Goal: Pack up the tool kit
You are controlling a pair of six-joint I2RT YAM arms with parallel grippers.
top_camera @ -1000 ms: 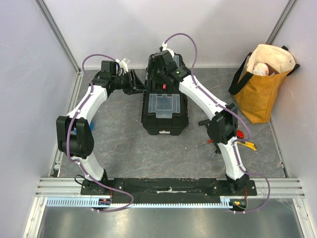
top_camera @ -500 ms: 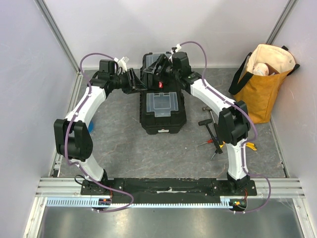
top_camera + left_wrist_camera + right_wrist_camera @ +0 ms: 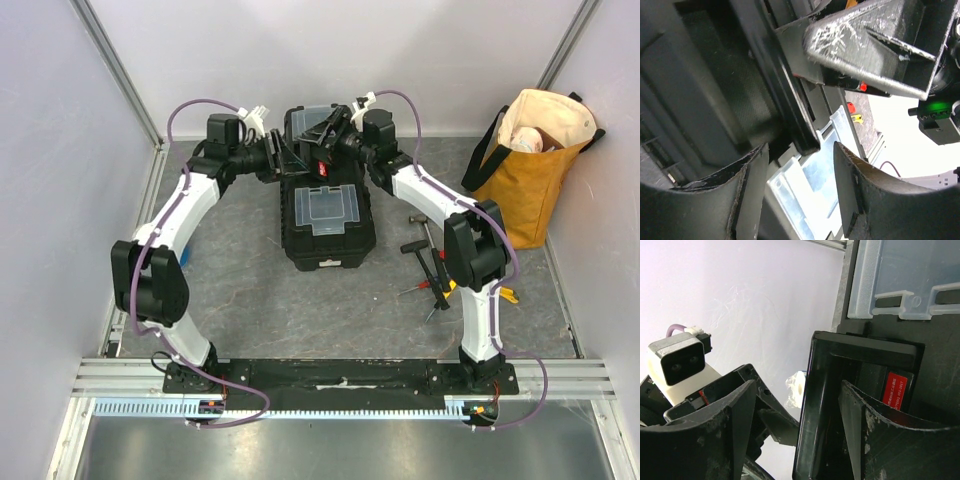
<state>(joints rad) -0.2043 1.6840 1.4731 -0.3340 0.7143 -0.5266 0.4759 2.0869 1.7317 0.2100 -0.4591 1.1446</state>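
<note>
The black toolbox (image 3: pixel 327 215) stands mid-table, with one clear lid (image 3: pixel 323 208) in the middle and another at its far end (image 3: pixel 312 118). My left gripper (image 3: pixel 283 155) is open at the box's far left side; in its wrist view (image 3: pixel 800 190) a black edge of the box and a clear lid (image 3: pixel 812 182) lie between the fingers. My right gripper (image 3: pixel 326 138) is open over the far end; in its wrist view (image 3: pixel 800 425) it straddles a black raised rim (image 3: pixel 827 390) beside a red label (image 3: pixel 896 388). The hammer (image 3: pixel 424 246), screwdrivers (image 3: pixel 428 292) and yellow knife (image 3: pixel 506 295) lie on the table to the right.
A mustard tote bag (image 3: pixel 530 175) stands at the back right by the wall. Walls close in the far side, left and right. The metal rail (image 3: pixel 340 375) with both arm bases runs along the near edge.
The right arm lifted and turned its gripper, uncovering more of the hammer. The left gripper rose a little at the box. The box turned slightly.
</note>
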